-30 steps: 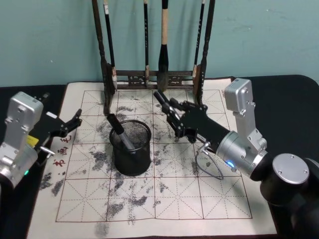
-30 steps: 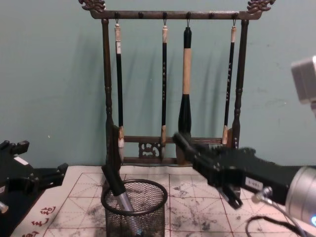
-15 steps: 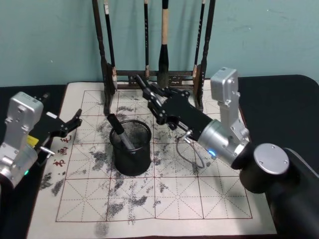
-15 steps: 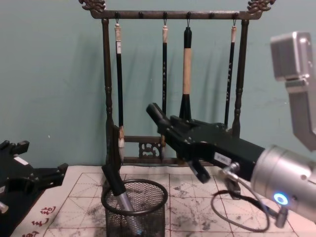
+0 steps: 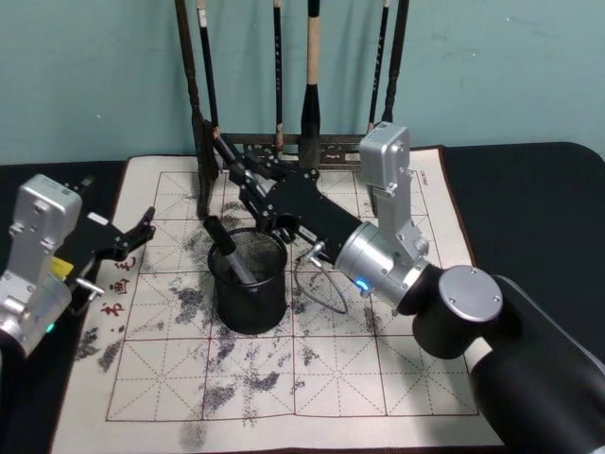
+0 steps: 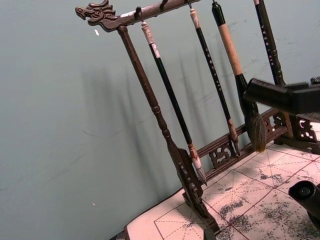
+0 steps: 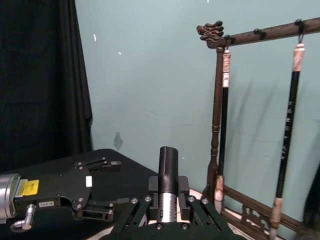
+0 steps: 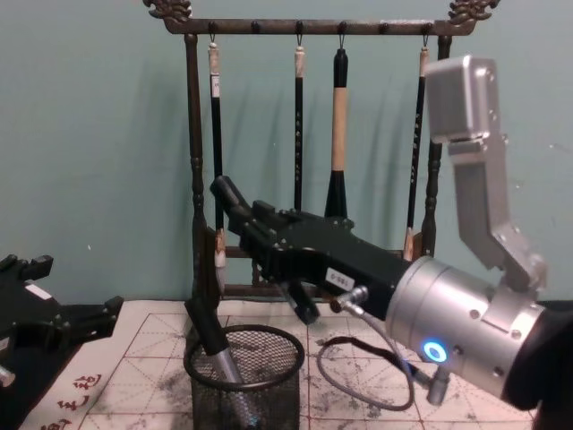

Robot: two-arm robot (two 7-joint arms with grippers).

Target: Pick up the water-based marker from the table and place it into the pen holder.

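A water-based marker (image 7: 168,170) with a black cap and silver barrel is clamped between the fingers of my right gripper (image 7: 168,201). That right gripper (image 5: 250,182) hangs over the back edge of the pen holder (image 5: 250,295), near the brush rack's left post. In the chest view the marker's cap (image 8: 227,192) sticks out of the gripper (image 8: 257,226), above the black mesh pen holder (image 8: 246,394). Another marker (image 5: 227,252) leans inside the holder, its cap (image 8: 208,330) above the rim. My left gripper (image 5: 132,239) rests open at the mat's left edge.
The tall dark wooden brush rack (image 8: 313,27) with several hanging brushes stands right behind the holder, close to the right gripper. The ink-smudged gridded mat (image 5: 359,378) covers the table. A loose cable (image 5: 317,288) dangles from the right wrist beside the holder.
My right arm has swung left and risen, carrying the marker from right of the pen holder to above its back edge. The left arm has not moved.
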